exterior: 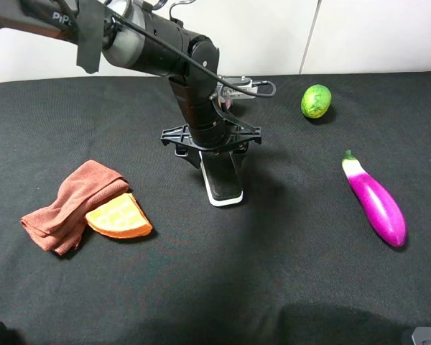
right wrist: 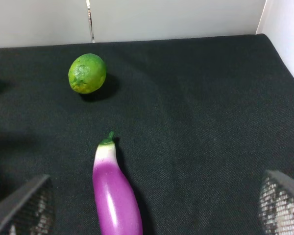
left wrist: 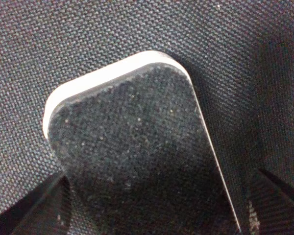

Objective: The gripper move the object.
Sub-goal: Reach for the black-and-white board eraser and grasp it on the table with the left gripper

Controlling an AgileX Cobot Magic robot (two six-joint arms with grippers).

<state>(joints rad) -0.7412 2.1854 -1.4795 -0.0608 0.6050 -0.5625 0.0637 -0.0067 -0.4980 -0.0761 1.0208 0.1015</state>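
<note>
The whiteboard eraser (exterior: pixel 223 181), black felt on a white base, lies flat on the black tablecloth near the middle. My left gripper (exterior: pixel 214 153) is lowered over its far end, with the jaws spread to either side of it. In the left wrist view the eraser (left wrist: pixel 137 161) fills the space between the two fingertips (left wrist: pixel 36 208). A narrow gap shows on one side, so the left gripper (left wrist: pixel 160 177) is open. My right gripper (right wrist: pixel 156 176) is open and empty, high at the front right, above the eggplant.
A purple eggplant (exterior: pixel 377 203) lies at the right, with a green lime (exterior: pixel 316 100) behind it. They also show in the right wrist view, the eggplant (right wrist: pixel 115 193) and the lime (right wrist: pixel 87 73). A rust cloth (exterior: pixel 68 205) and an orange waffle piece (exterior: pixel 118 217) lie at the left.
</note>
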